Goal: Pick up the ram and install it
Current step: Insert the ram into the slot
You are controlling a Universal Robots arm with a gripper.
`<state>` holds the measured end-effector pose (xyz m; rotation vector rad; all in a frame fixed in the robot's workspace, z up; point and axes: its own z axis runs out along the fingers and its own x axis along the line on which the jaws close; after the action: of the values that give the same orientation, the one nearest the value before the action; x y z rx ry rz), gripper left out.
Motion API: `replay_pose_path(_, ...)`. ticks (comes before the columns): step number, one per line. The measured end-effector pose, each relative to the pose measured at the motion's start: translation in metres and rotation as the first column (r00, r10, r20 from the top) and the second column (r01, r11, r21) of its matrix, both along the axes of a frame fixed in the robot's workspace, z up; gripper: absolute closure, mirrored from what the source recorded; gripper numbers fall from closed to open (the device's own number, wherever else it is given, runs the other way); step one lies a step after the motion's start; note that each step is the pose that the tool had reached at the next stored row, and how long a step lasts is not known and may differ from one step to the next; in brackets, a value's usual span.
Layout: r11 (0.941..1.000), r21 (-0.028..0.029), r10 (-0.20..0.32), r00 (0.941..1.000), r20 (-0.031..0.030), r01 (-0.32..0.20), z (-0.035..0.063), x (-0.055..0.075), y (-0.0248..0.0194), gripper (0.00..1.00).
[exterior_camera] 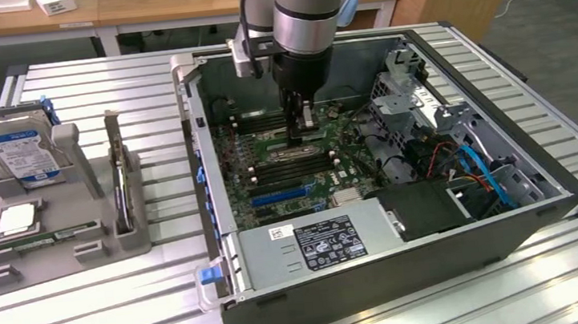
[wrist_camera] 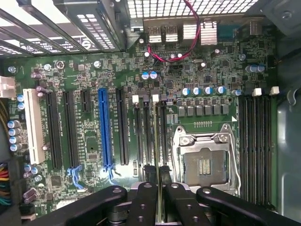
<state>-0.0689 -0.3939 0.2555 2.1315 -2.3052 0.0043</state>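
My gripper [exterior_camera: 304,130] is down inside the open computer case [exterior_camera: 388,288], over the green motherboard [exterior_camera: 269,182]. It is shut on the ram [wrist_camera: 160,136], a thin stick seen edge-on between the black fingers [wrist_camera: 149,174]. The ram [exterior_camera: 303,122] stands upright along one of the dark memory slots [wrist_camera: 139,134] with white latches, just beside the open silver CPU socket [wrist_camera: 204,160]. Whether its lower edge sits in the slot I cannot tell.
Another bank of memory slots [wrist_camera: 254,141] lies on the socket's other side. The power supply [exterior_camera: 319,243], drive cage and cables [exterior_camera: 462,164] crowd the case. At the exterior view's left, a grey holder [exterior_camera: 75,221] carries a hard drive [exterior_camera: 17,150], a silver CPU chip [exterior_camera: 18,219] and a green stick [exterior_camera: 45,238].
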Motion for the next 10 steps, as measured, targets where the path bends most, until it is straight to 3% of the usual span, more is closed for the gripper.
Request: replay_pose_path(10, 1.0000, -0.0001, -0.009, 0.9999, -0.0133, 0.009, -0.0039, 0.0025, -0.0029, 0.87)
